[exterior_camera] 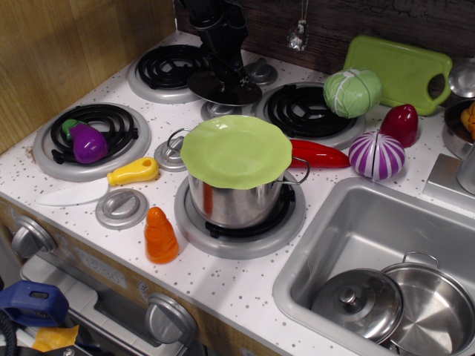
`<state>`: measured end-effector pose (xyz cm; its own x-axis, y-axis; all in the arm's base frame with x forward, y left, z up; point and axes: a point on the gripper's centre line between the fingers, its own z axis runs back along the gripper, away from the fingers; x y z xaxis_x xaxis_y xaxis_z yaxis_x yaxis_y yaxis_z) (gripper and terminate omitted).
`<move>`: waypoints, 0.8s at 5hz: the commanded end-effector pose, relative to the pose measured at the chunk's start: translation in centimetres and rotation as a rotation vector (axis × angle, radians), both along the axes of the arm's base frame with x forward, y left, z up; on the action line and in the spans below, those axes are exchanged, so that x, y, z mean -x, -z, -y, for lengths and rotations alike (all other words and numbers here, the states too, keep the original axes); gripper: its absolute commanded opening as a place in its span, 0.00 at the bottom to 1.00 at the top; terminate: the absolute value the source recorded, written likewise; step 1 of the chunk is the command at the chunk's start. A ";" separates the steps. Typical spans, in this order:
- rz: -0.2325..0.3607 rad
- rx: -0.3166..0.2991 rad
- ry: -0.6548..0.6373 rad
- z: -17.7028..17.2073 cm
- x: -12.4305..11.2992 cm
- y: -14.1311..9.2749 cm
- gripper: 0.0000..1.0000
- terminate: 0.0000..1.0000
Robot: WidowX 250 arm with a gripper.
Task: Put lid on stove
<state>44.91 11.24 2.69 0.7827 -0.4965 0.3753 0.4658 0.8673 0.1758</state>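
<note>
The lid (211, 87) is a round, flat, dark shiny disc. It hangs level just above the white speckled stove (237, 274), over the gap between the back left burner (167, 67) and the back right burner (300, 111). My black gripper (236, 68) comes down from the top edge and is shut on the lid's centre, which hides the knob. Whether the lid's underside touches the cooktop cannot be told.
A steel pot (230, 200) under a lime-green disc (236, 150) stands on the front right burner. An eggplant (89, 142), a knife (96, 184) and a carrot (160, 236) lie front left. A cabbage (352, 92), an onion (376, 154) and a red pepper (319, 154) lie right. The sink (371, 230) holds a domed lid (356, 302).
</note>
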 end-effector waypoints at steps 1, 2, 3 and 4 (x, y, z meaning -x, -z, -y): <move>0.037 -0.005 -0.018 -0.6 -0.2 -1.4 0.00 0.00; 0.022 -0.026 -0.021 -0.6 -0.3 -2.5 0.00 0.00; 0.014 -0.083 -0.032 -0.8 0.3 -3.7 0.00 0.00; 0.009 -0.123 -0.031 -1.5 0.5 -4.6 0.00 0.00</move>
<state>43.70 12.22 3.10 0.8113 -0.5315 0.2437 0.4813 0.8437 0.2377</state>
